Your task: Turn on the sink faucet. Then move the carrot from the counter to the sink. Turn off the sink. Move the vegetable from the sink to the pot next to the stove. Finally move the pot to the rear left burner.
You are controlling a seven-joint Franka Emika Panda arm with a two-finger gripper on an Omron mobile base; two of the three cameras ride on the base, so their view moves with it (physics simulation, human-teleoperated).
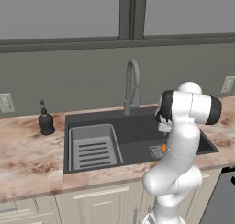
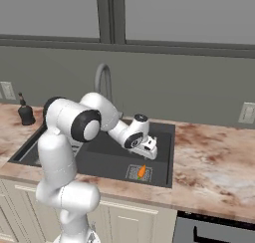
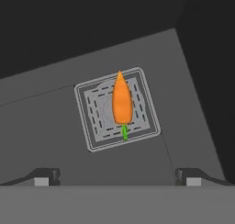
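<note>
While the carrot (image 3: 122,103) lies on the sink (image 1: 137,131) drain, the gripper (image 3: 117,176) hangs above it, jaws apart, seemingly not touching.

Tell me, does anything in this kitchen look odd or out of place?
One thing: an orange carrot with a green stem lies in the dark sink basin, right on the square grey drain grate. The open pincer hovers above it. Nothing looks spilled, tipped or damaged.
</note>
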